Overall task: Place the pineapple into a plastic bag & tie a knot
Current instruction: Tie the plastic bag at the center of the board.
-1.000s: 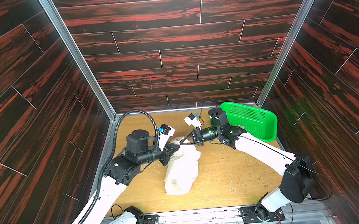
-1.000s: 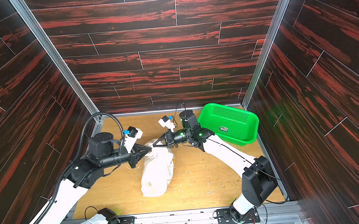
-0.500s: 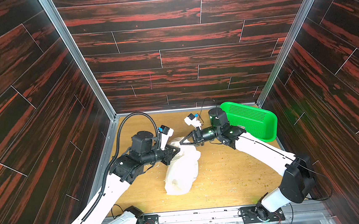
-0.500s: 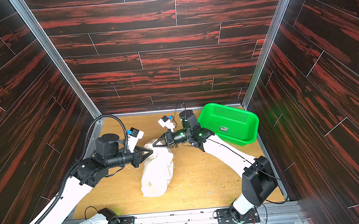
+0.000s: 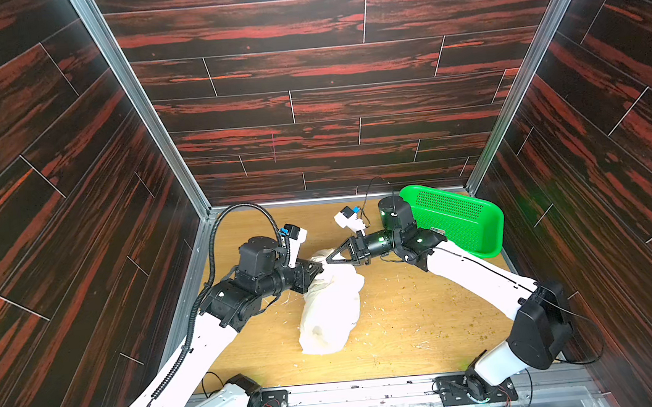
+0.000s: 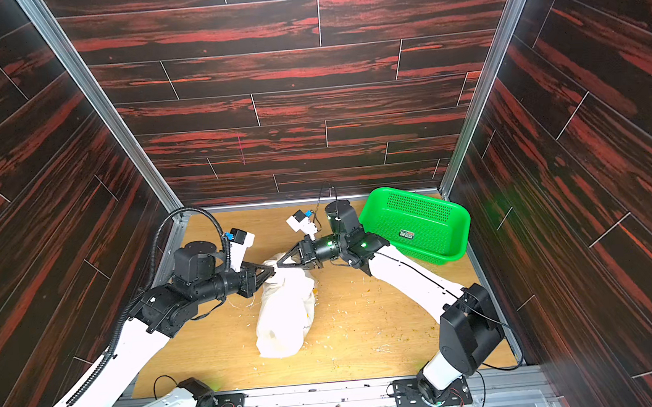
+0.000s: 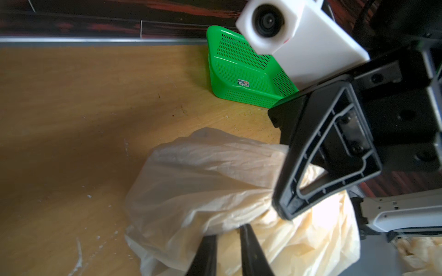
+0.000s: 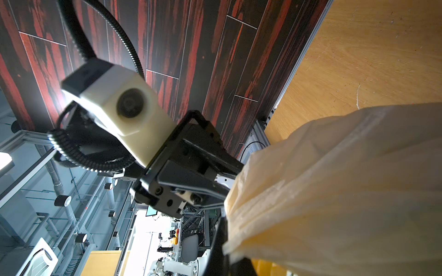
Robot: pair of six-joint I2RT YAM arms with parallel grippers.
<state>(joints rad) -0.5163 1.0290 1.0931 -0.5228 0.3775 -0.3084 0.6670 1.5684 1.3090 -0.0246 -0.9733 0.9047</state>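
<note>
The plastic bag [image 5: 331, 311] is held upright by its neck near the middle of the bench [image 5: 405, 325], a long, bulging white bundle of thin, crinkled film. Its lower end is blunt and folded under; its upper end is drawn up into a gathered neck. In the wrist views the film is translucent and creased in fine pleats, with a yellowish tint [image 7: 299, 239] showing through.

The right gripper [image 5: 328, 259] reaches in from the basket side with its jaws closed on the gathered neck, the pleats running into its tip [image 7: 278, 203]. The left gripper [image 5: 318, 267] meets the neck from the opposite side. Its jaws stand a narrow gap apart against the film [image 7: 227, 233], and I cannot tell whether a fold is caught between them.

A green perforated basket [image 6: 416, 205] leans in the far right corner, well apart from the bag. Small crumbs and pale scraps [image 6: 387, 346] dot the bench.
</note>
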